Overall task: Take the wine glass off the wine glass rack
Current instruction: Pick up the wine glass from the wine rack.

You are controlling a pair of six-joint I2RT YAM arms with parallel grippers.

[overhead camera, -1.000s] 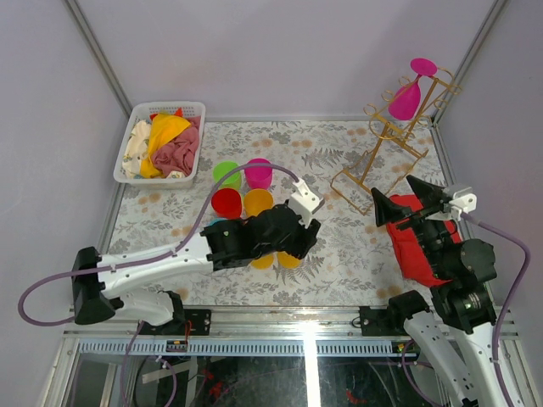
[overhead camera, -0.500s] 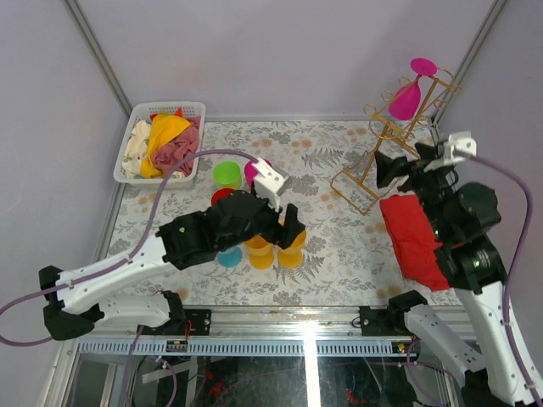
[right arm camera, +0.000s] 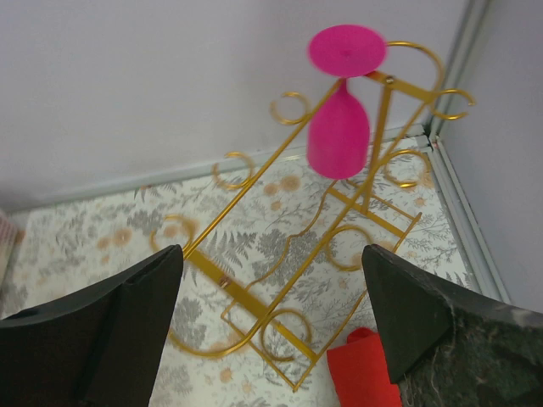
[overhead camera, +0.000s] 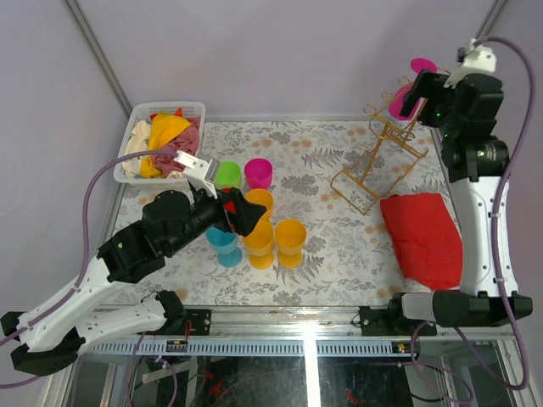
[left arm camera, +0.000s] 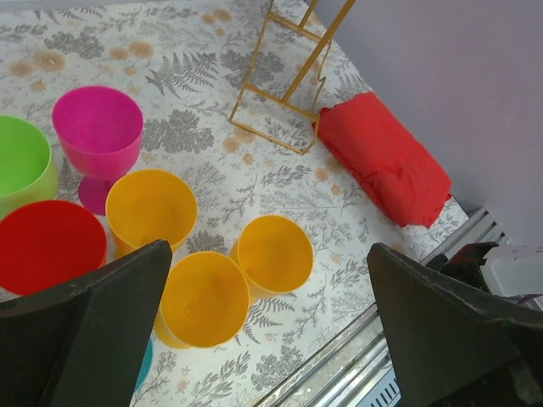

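One magenta wine glass (right arm camera: 338, 127) inverted on gold wine glass rack (right arm camera: 227, 280), 1 o'clock. Three orange cups (left arm camera: 204, 297). Left gripper (left arm camera: 269, 250), right gripper (right arm camera: 270, 250) agape, empty.

Seven cups stood on the table (overhead camera: 339, 246): three orange cups (left arm camera: 151, 208) (left arm camera: 204, 297) (left arm camera: 273, 253), one green cup (left arm camera: 21, 165), one magenta cup (left arm camera: 97, 131), one red cup (left arm camera: 47, 246) and one blue cup (overhead camera: 225, 250). One wine glass (right arm camera: 338, 131) hung on one wine glass rack (right arm camera: 222, 277). One red cloth (overhead camera: 424, 237) and one white basket (overhead camera: 167, 106) were present.

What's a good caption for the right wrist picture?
Open right hand facing a pink wine glass hanging upside down on the gold rack.
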